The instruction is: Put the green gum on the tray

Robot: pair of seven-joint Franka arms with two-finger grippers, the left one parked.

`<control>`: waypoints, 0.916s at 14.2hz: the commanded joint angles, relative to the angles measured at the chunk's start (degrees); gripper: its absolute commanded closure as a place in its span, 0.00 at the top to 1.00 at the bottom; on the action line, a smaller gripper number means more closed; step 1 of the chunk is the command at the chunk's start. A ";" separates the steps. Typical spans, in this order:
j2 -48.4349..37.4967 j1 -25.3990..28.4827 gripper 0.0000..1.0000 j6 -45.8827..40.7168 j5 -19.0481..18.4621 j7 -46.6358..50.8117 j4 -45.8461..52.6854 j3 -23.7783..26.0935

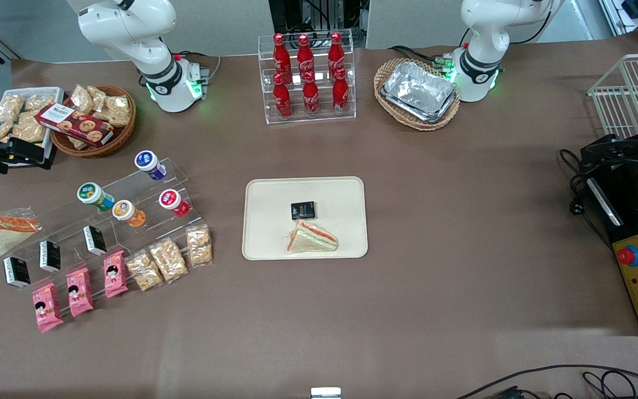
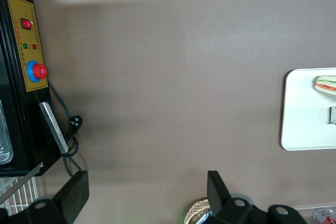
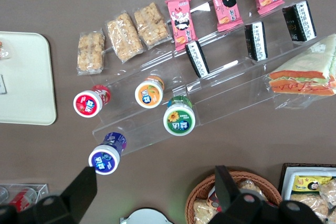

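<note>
The green gum (image 1: 95, 196) lies tilted on a clear stepped display rack (image 1: 130, 210), lid turned up and toward the front camera, so its label reads at a glance and its round body stays reachable from above; it sits toward the working arm's end of the bench (image 1: 463, 221), well apart from the tray (image 1: 263, 249). Close beside it on the same rack lie the orange canister (image 1: 128, 213), the red canister (image 1: 174, 202) and the blue canister (image 1: 150, 164), all leaning the same way, so a grasp has to single out the green one. The tray lies flat at mid-bench, already carrying a wrapped sandwich (image 1: 312, 238) and a small black packet (image 1: 303, 210); bare space remains along its edges for the gum.

The claw (image 3: 157, 195) hangs high above the rack, pointing down at it, with the green gum (image 3: 179, 118) nearly beneath it; its fingers (image 3: 84, 187) stand wide apart and hold nothing; I judge the reach has not yet begun.
</note>
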 commanded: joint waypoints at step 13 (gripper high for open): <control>0.65 -0.46 1.00 -0.06 -0.50 -0.88 1.59 0.08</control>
